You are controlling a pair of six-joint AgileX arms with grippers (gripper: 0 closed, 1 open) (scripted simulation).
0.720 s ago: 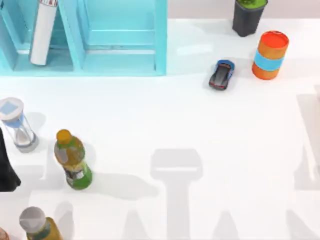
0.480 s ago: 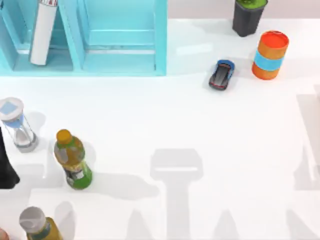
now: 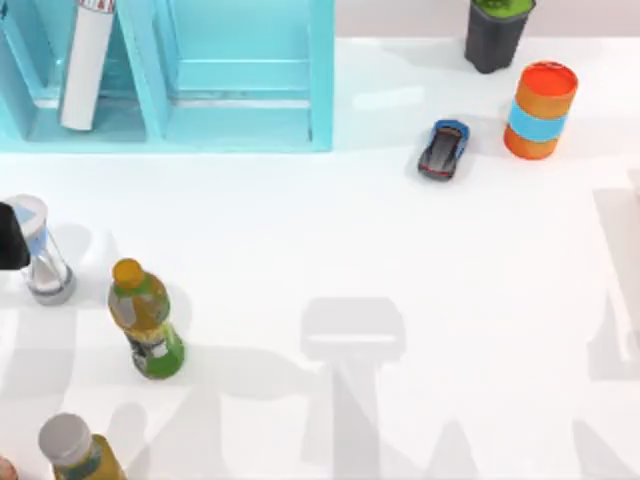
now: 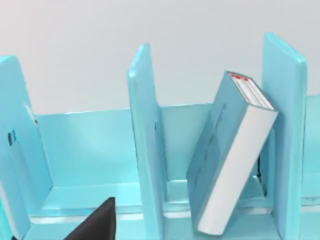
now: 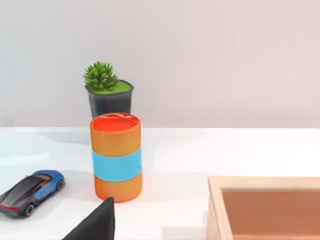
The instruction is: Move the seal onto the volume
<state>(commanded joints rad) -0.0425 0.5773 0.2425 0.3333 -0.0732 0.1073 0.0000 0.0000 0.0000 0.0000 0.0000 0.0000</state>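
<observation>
Table (image 3: 400, 260): a plain white top running the whole width, crossed by grey shadows of the arms.
Back wall (image 5: 210, 55): bare pale grey, behind the far edge.
Shelf unit (image 3: 240, 90): light blue, far left, split by upright dividers; a white-spined book (image 4: 232, 150) leans tilted in one bay.
Wooden box (image 5: 265, 207): tan, open-topped; its corner shows in the right wrist view.
Orange can (image 3: 540, 110): blue band, upright, far right, near the potted plant (image 3: 497, 30).
Green-and-orange bottle (image 3: 145, 318): upright, near left.
Second bottle (image 3: 72, 447): grey cap, at the near left edge.
Hourglass (image 3: 38, 250): upright at the left edge.
Toy car (image 3: 443, 149): just left of the can.
Left gripper (image 3: 10, 236): a dark shape at the left edge beside the hourglass, possibly touching it; I cannot tell how far open it is or whether it holds anything.
Seal and volume: I cannot place either one.
</observation>
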